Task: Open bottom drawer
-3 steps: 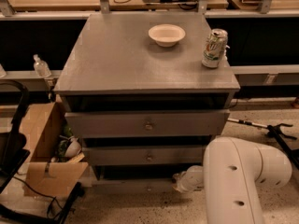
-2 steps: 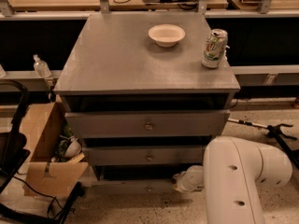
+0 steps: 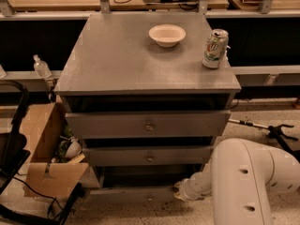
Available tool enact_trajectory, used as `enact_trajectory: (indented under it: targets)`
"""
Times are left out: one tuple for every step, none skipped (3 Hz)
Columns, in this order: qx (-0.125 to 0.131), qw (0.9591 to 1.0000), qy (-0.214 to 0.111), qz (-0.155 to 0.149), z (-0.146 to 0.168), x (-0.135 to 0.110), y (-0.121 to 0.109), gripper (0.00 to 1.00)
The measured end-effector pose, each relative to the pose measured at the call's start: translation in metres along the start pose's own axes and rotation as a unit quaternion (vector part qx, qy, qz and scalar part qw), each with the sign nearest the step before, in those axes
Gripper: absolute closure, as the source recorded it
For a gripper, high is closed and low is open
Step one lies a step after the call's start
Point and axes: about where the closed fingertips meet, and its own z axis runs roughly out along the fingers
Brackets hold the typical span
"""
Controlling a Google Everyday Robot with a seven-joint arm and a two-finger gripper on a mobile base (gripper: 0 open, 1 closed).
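Gripper (image 3: pixel 180 191) low at bottom drawer (image 3: pixel 136 192) right end, grasp impossible to tell; bowl (image 3: pixel 167 34), can (image 3: pixel 215 48) on cabinet top (image 3: pixel 122 55); cardboard box (image 3: pixel 47 172) holds clutter.

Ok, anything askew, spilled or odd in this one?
Nothing is spilled or damaged. The can stands upright but close to the right edge of the cabinet. The pincer sits low at the right end of the bottom drawer.

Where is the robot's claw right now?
In the camera view the claw is low and right of centre, at the tip of the white arm. It is by the right end of the bottom drawer, under the middle drawer.
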Motion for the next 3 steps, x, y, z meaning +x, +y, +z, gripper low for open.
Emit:
enact_trajectory:
  targets:
    - [0.0,1.0,0.0,0.0,0.0,0.0,0.0,1.0]
    - [-0.012,0.9999,0.0,0.011,0.0,0.005,0.016,1.0]
    - [-0.012,0.9999,0.0,0.011,-0.001,0.005,0.016,1.0]
